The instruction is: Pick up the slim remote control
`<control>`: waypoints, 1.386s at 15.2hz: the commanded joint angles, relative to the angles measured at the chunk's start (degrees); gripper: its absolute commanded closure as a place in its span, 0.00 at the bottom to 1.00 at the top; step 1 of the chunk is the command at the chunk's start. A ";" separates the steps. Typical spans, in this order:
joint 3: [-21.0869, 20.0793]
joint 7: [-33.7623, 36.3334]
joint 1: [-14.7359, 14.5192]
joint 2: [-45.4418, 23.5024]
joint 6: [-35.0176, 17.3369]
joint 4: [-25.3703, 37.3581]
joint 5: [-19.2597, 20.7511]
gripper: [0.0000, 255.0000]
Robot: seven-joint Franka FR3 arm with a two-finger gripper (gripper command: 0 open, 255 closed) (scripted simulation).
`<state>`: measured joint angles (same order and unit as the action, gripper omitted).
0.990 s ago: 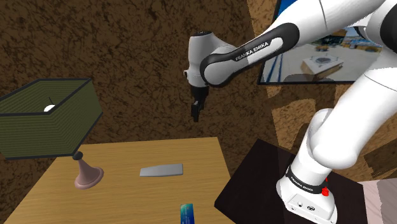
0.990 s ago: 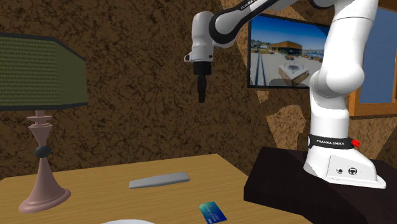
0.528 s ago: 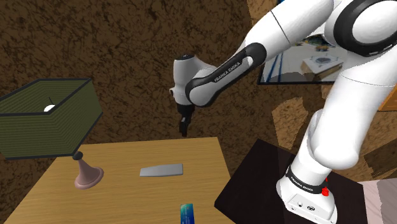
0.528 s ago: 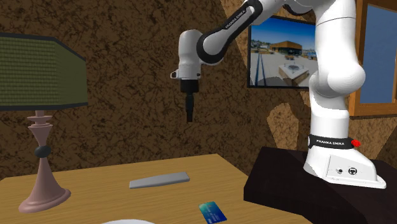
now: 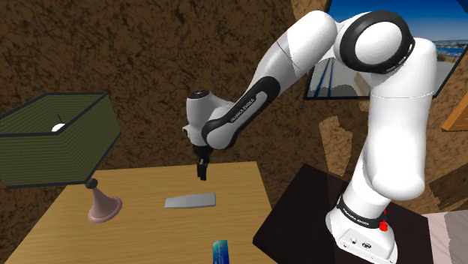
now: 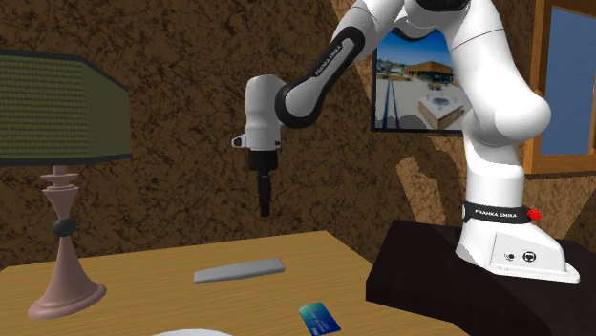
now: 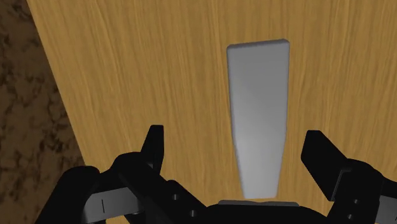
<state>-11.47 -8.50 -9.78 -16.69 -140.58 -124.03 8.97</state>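
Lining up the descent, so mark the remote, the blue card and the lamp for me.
remote (image 5: 190,200), shoulder view, middle of its flat grey top.
card (image 5: 220,252), shoulder view, middle of its blue face.
lamp (image 5: 103,209), shoulder view, on its pink foot resting on the table.

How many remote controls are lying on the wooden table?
1. The grey remote control lies flat near the table's middle, below the open gripper, apart from the lamp. Table parts outside the pictures may hold more.
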 commanded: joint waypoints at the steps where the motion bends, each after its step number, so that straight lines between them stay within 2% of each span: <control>1: -0.29 0.19 -1.09 -4.23 -1.36 2.53 1.07 0.00; 8: -0.68 -0.85 -4.73 -18.16 -3.98 12.76 4.11 0.00; 18: 0.64 -0.04 -5.89 -23.69 -7.57 14.67 5.50 0.00; 19: 0.66 -0.02 -5.92 -23.80 -7.57 14.78 5.51 1.00; 21: 0.66 0.00 -5.94 -23.82 -7.56 14.81 5.51 1.00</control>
<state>-10.83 -8.50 -15.71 -40.39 -148.09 -109.25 14.47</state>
